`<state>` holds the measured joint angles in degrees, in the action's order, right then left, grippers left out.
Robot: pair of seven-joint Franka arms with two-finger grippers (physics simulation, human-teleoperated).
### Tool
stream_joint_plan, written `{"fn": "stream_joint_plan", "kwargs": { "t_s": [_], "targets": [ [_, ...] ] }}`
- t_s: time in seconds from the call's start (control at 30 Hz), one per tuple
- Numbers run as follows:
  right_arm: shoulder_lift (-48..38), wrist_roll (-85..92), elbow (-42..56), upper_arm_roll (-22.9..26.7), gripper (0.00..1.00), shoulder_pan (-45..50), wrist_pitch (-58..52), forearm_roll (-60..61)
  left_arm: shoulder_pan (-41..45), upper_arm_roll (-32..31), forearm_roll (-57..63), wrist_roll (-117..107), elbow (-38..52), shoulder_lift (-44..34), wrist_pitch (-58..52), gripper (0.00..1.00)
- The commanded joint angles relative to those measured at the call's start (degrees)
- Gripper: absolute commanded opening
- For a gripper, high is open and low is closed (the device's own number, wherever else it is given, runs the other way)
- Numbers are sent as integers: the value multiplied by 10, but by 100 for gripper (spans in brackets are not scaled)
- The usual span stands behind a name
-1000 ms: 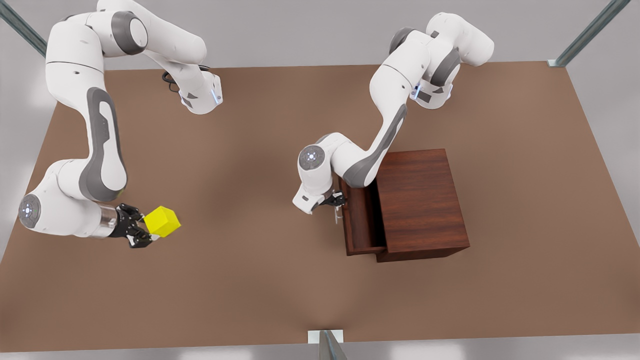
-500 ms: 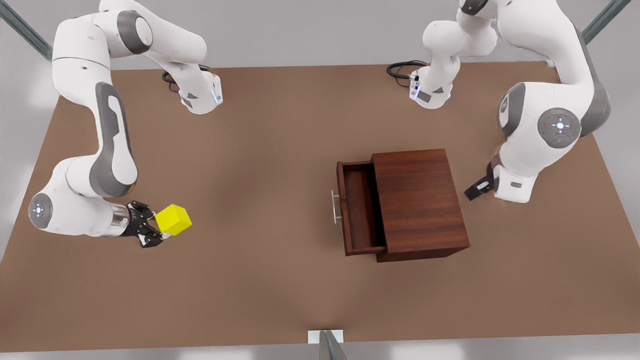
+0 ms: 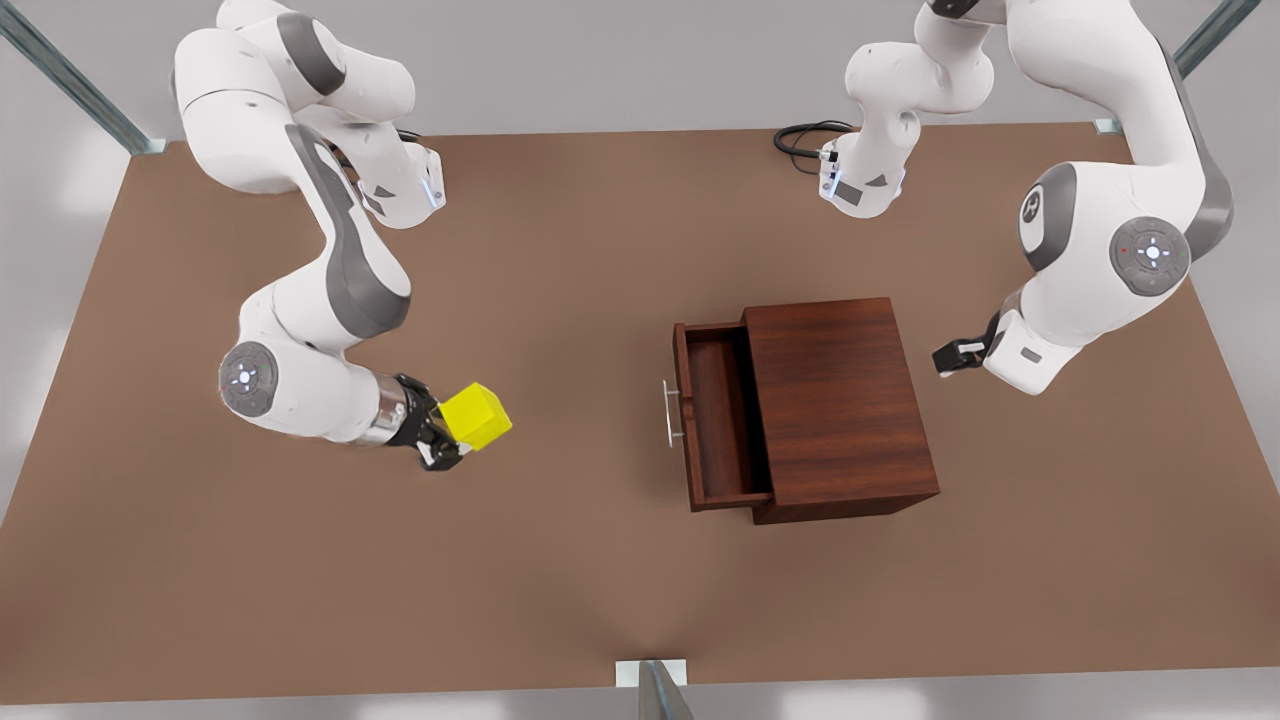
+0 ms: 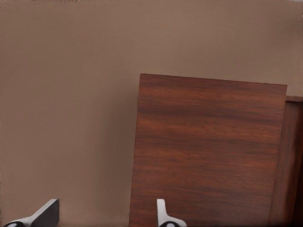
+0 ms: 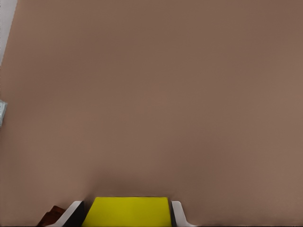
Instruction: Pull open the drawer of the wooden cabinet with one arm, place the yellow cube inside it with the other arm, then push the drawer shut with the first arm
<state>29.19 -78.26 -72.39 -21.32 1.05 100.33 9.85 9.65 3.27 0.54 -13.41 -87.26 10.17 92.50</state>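
At the front view's left: right claw (image 3: 452,440), clenched on the yellow cube (image 3: 477,416) and carrying it above the bare worktop (image 3: 560,580), well apart from the cabinet.
Right wrist view: the yellow cube (image 5: 128,211) sits squarely between the two pale fingertips (image 5: 179,213), both pressed against its sides, with plain brown worktop beyond it.
Centre-right, drawer (image 3: 712,415): pulled out of the wooden cabinet toward the front view's left, its tray open to the camera and holding nothing; the thin silver handle (image 3: 667,413) runs along its outer front panel.
Wooden cabinet (image 3: 840,405): stands flat on the worktop, its dark grained top unbroken, the drawer projecting from its side.
At the front view's right: left claw (image 3: 958,356), hanging just beside the cabinet's back side, apart from it, touching nothing.
Left wrist view: the two fingertips (image 4: 163,215) stand wide apart, released, one over the worktop and the other over the cabinet's top (image 4: 208,151); nothing lies between them.
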Motion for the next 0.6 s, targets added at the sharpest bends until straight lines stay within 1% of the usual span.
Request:
{"fn": "stream_joint_plan", "kwargs": {
  "t_s": [0.0,0.07,0.13,0.17,0.33,0.37,0.57],
  "targets": [
    [4,-300,9,0,63,20,7,-2,-7,4,10,173,1,-1,-2,100],
    [5,-335,11,1,63,38,25,-2,-27,20,9,175,-16,-5,-3,100],
    [8,-362,11,1,63,61,29,-2,-26,19,10,173,-21,-10,-3,100],
    [9,-380,15,1,63,72,46,-1,-27,31,3,175,-19,-16,-21,100],
    [34,-436,47,1,63,108,51,-2,-18,20,8,172,-5,-32,-43,100],
    [35,-445,47,2,63,114,70,-3,-18,9,10,171,-5,-38,-43,100],
    [73,-544,50,9,63,166,132,-35,-19,10,10,173,-9,-35,-38,100]
  ]
}}
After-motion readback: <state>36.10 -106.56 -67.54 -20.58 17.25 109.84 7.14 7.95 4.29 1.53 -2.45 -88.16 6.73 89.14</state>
